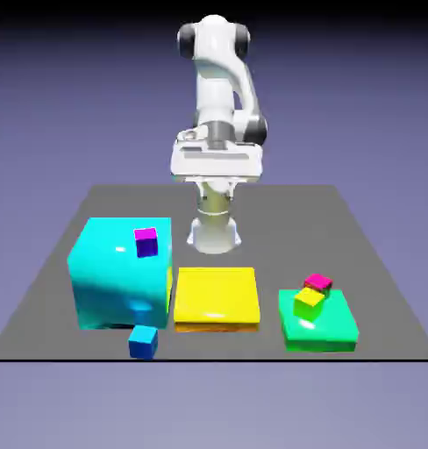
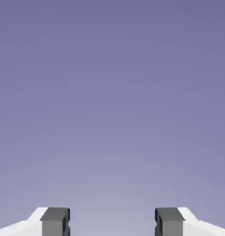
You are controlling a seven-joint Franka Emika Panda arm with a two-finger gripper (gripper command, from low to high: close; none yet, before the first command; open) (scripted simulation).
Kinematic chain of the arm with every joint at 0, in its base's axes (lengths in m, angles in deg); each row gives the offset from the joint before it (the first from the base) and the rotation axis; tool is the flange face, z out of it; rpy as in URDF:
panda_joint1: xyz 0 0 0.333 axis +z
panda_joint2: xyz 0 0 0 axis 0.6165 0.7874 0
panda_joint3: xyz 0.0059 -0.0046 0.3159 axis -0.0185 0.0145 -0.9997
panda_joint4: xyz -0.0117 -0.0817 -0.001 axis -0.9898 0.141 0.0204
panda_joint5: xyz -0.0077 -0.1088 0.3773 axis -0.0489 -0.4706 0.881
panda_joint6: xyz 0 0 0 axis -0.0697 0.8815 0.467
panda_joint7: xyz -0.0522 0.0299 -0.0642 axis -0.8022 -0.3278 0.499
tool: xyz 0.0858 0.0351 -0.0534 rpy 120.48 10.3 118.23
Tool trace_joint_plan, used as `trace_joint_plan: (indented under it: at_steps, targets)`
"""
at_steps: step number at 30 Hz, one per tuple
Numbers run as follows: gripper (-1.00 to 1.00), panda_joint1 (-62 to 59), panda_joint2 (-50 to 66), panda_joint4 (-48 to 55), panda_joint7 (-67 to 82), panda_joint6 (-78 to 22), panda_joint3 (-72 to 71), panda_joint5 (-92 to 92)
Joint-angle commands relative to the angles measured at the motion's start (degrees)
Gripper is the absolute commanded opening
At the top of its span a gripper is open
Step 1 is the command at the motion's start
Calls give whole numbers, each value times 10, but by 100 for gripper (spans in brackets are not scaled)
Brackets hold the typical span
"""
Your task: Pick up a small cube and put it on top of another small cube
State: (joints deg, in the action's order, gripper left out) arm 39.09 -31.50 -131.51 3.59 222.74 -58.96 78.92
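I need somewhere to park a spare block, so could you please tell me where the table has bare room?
Free: the dark grey table behind the flat yellow slab and flat green slab, and its near-left corner. Crowded: the front row around the big cyan block.

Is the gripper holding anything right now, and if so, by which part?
Nothing is held. In the hand view the gripper is open, with only backdrop between its fingers. The blue cube sits on the table.

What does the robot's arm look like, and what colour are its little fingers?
The white robot arm is made of smooth, rounded, glossy segments with dark grey rings at its joints, and a wide, boxy white hand. Its gripper has two small, square-ended dark grey fingertips set on white wedge-shaped fingers. No cables or markings show.
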Motion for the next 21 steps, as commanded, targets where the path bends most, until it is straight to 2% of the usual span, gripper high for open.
trace_joint_plan:
  at_steps: [1,21]
  targets:
    - [0,3,21,16,5,-17,9,5]
    - [0,61,436,339,98,-347,190,108]
